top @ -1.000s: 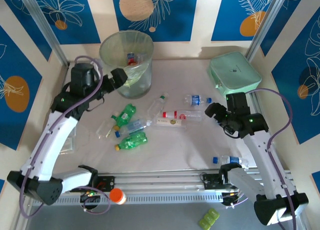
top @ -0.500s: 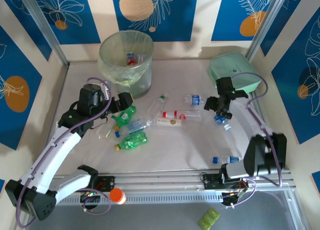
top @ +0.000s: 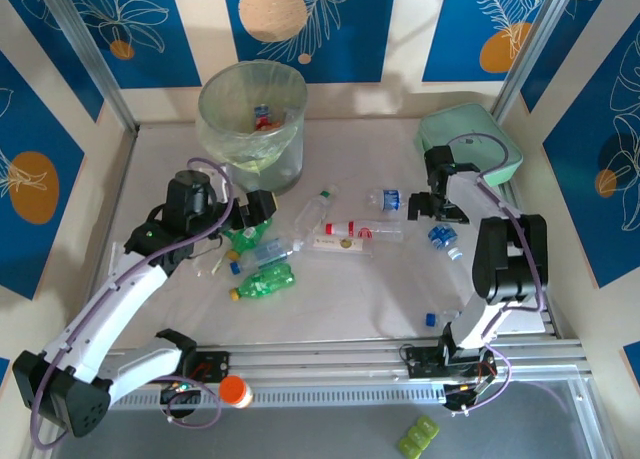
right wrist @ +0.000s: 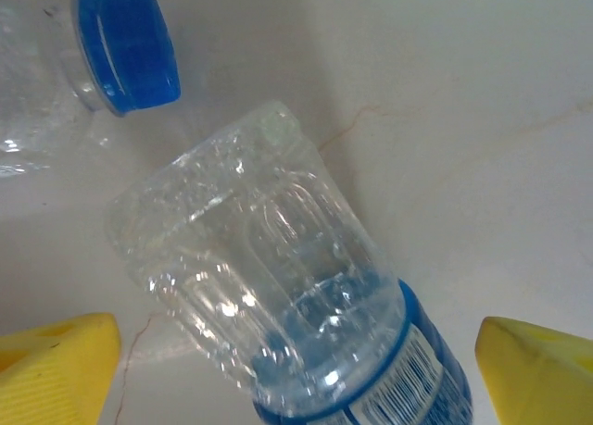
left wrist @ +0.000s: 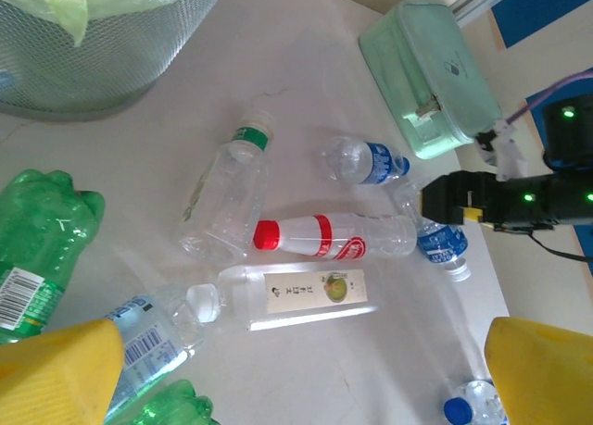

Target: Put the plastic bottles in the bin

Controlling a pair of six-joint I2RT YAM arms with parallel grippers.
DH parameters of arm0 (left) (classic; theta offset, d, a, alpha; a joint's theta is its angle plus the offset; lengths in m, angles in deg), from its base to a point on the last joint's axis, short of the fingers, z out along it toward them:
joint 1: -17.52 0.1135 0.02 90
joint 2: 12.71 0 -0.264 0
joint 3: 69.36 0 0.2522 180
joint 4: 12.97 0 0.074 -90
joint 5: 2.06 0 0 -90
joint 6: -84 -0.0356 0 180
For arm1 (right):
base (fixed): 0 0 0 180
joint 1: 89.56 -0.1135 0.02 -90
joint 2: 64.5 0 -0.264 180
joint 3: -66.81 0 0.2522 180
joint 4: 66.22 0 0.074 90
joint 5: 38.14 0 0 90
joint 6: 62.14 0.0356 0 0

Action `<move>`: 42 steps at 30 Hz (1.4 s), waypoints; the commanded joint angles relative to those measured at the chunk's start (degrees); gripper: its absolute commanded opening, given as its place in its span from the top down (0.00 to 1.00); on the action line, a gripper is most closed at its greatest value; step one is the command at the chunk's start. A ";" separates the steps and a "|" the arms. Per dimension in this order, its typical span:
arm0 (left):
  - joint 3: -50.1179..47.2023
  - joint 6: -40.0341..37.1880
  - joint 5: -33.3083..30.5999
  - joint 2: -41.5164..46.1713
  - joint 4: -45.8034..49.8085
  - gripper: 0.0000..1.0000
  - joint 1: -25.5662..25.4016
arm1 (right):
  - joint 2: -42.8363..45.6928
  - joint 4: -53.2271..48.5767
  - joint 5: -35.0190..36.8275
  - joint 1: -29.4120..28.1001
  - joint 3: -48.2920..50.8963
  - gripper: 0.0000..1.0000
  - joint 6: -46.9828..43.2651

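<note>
Left of centre, left arm (top: 112,299) rises from its base, bends at the elbow in the front left corner, and turns its wrist right and down. Left gripper (top: 262,207) hangs over a green bottle (top: 255,226) just in front of the bin. Its jaws are spread wide with nothing gripped. Its yellow fingertips (left wrist: 56,369) sit at the two lower corners of the left wrist view.

Right arm (top: 505,259) reaches far forward and folds back beside the mint case (top: 480,139), wrist aimed left and down. Right gripper (top: 428,211) is also wide apart and holds nothing. A blue-label bottle (right wrist: 278,277) lies on the table (right wrist: 482,119) between its fingertips, with a gap on each side. The blue cap (right wrist: 127,47) of a second blue-label bottle (top: 386,198) is just beside that bottle's base.

The bin stands upright at the far side, left of centre, lined with a pale green bag. At least one red-label bottle (top: 262,118) is inside; the rest of the contents are unclear. The mint case is closed, so contents cannot be told.

Loose on the table, lying down between the arms:
- second green bottle (top: 266,281)
- clear bottle with green cap (top: 314,208)
- red-cap bottle (top: 350,228)
- flat clear bottle with brown label (top: 340,244)

A small blue-cap bottle (top: 432,319) lies near the front edge, partly hidden by the right arm.
</note>
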 commanded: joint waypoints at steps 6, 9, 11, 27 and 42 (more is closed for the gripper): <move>-0.52 0.23 2.77 -0.05 -1.61 0.01 -0.32 | -5.42 -3.53 -3.83 0.64 -2.84 0.04 -2.18; -0.51 0.45 3.02 -0.12 -1.74 0.01 -0.32 | -6.65 -3.70 -4.21 0.68 -2.84 0.14 -1.70; -0.59 0.32 3.12 0.12 -1.83 0.01 -0.19 | -7.22 -3.70 -3.84 0.67 -2.84 0.18 -1.06; -2.26 2.20 7.41 -2.39 -5.42 0.01 2.14 | 0.10 0.67 -5.51 2.57 0.42 0.44 5.24; -0.16 0.27 6.18 -0.37 -6.89 0.01 -6.17 | 34.92 9.00 -28.68 -2.38 10.20 0.45 12.52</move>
